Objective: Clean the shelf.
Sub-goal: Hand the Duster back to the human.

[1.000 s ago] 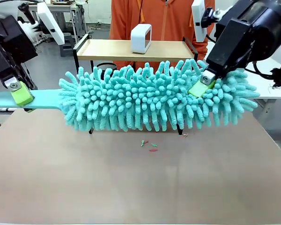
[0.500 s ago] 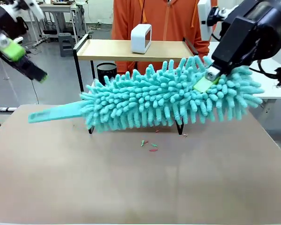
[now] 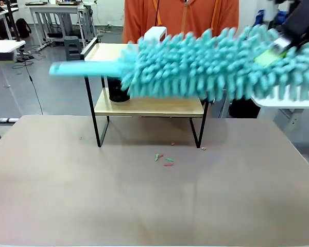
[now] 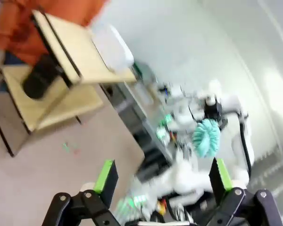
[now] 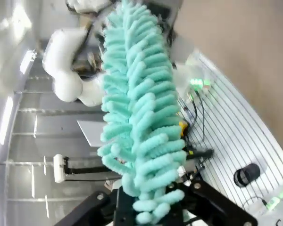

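I see the shelf (image 3: 147, 105) standing at the far middle of the brown table (image 3: 144, 195), a small two-tier rack: two light wooden boards in a thin black frame with raised side rails on the top tier. A white box (image 3: 155, 34) sits on the top board and a dark round object (image 3: 117, 92) on the lower board at its left end. A few small red and green scraps (image 3: 165, 159) lie on the table just near of the shelf. The right gripper (image 3: 272, 54) is closed on the fluffy end of a teal duster (image 3: 206, 64), held level above the shelf with its flat handle pointing left. In the left wrist view, the left gripper (image 4: 160, 176) has its fingers spread wide, holding nothing. A person in orange (image 3: 180, 18) stands behind the shelf.
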